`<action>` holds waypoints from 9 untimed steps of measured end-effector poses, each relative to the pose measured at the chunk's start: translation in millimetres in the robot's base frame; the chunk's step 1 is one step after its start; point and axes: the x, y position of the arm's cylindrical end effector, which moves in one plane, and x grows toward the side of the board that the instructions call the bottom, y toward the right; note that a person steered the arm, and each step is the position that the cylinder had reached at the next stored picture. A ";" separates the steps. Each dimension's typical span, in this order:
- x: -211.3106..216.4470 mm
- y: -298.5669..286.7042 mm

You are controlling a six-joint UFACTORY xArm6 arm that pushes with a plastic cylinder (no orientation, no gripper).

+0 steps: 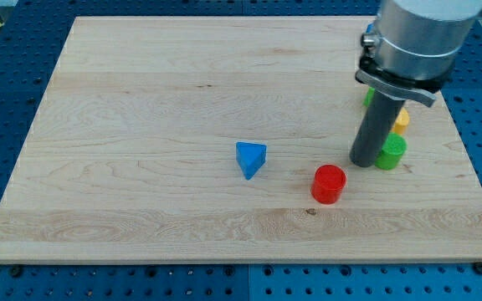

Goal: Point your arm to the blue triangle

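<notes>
Dark, straight and upright, my tip [363, 162] set down on the wooden board [141, 125] at the view's right, hung from a wide grey arm housing [421, 38] entering from the view's top right. No jaws to spread or press: a bare rod, holding nothing.

Just beside the tip, on the view's right: one green cylinder [391, 153], close enough that touching or apart cannot be told. Behind it, one yellow block [401, 119], shape unclear, and a sliver of a second green block [368, 97], mostly hidden by the rod.

Near the tip, toward the view's lower left: one red cylinder [328, 184].

Farther left, around mid-board and well apart from the tip: one blue triangle [250, 159].

No readable writing or labels anywhere.

Around the board: blue perforated table [7, 100].
</notes>
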 end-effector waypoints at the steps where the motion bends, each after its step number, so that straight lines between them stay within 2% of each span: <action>1: 1.3 13.5; 3: 6.8 6.5; 4: -20.4 -19.4; 5: -45.3 -80.9; 6: -47.1 -191.2; 7: -41.8 -269.2; 8: -13.1 -255.2; 9: -6.2 -226.6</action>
